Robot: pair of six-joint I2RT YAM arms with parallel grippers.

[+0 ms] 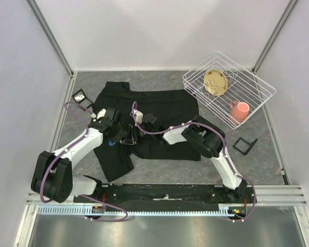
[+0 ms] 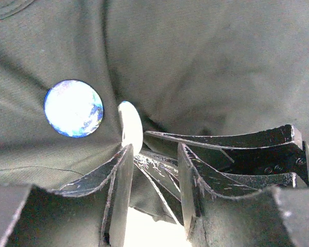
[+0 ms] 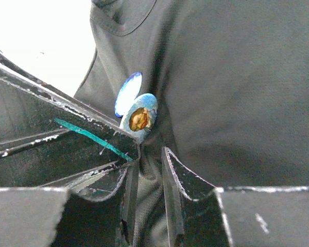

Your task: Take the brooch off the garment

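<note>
Left end effector [image 2: 154,154] over garment [image 2: 211,67], brooch [image 2: 73,108] just beside it

Overhead view: bright, even, diffuse light from above; I see only soft, short shadows under arms [image 1: 82,146]. White walls [image 1: 154,31] slightly washed. Garment [image 1: 165,108] reads flat black, folds barely showing.

Left wrist view: brooch [image 2: 73,108] blown out, white-blue glare; fabric lifted to grainy grey-green; left tool [image 2: 155,152] soft, too near lens; white patch low in frame also clipped.

Right wrist view: top-left corner clipped to pure white; right tool [image 3: 150,154] blurred at edges; I read brooch fairly sharp.
</note>
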